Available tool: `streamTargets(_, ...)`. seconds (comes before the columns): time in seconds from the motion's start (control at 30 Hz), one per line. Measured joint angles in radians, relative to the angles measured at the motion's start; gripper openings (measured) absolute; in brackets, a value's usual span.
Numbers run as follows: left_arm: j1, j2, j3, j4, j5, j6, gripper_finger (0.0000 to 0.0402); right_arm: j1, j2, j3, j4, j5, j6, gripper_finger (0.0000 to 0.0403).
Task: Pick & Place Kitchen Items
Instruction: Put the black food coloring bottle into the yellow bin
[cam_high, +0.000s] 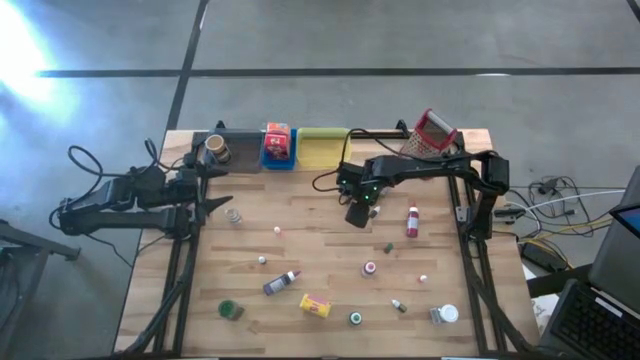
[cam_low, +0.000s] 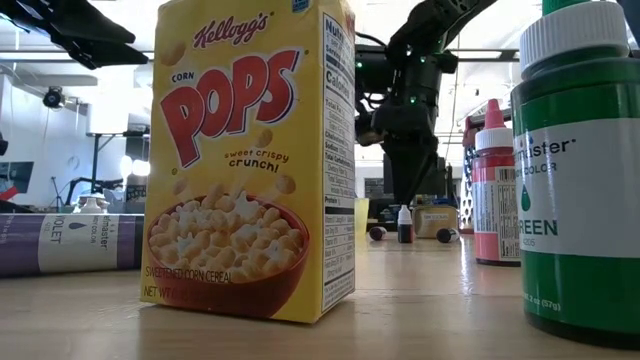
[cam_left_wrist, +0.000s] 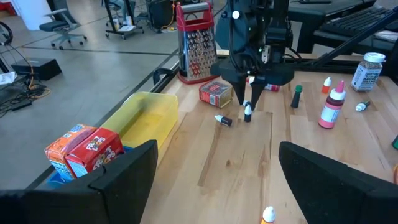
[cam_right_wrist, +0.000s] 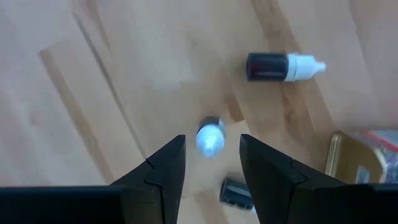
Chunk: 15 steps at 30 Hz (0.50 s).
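Dark jaws of the right gripper (cam_right_wrist: 210, 163) stand parted, and we note between their tips, not pinched, an upright tiny bottle with a white cap (cam_right_wrist: 210, 137), standing on the bench (cam_high: 330, 250). Just beside it we record a second small dark bottle with a white cap (cam_right_wrist: 283, 66) lying on its side, and a third dark item (cam_right_wrist: 235, 191) whose kind we cannot tell. In the high view this gripper hangs over the bench's middle toward the far side. Farther off we list a red-capped bottle (cam_high: 412, 222), a yellow box (cam_high: 315, 306), a purple bottle (cam_high: 282, 283), a green-capped bottle (cam_high: 229, 310) and a white-lidded jar (cam_high: 445, 315), scattered well apart. Along the far edge we enter a grey tray (cam_high: 235, 150), a blue tray (cam_high: 279, 160), a yellow tray (cam_high: 322, 146) and a metal grater (cam_high: 432, 133). At the bench's left edge we note the left gripper (cam_high: 222, 204) waiting, jaws spread wide and empty.
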Motion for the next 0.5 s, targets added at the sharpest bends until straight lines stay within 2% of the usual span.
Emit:
streamTargets(0.27,0.000,0.000,0.000,0.000,0.000,0.000,0.0339,0.000,0.000,-0.029,0.035,0.004,0.000,0.0160)
streamTargets(0.5,0.000,0.000,0.000,0.000,0.000,0.000,0.0339,0.000,0.000,-0.053,0.050,0.005,0.000,0.0142)
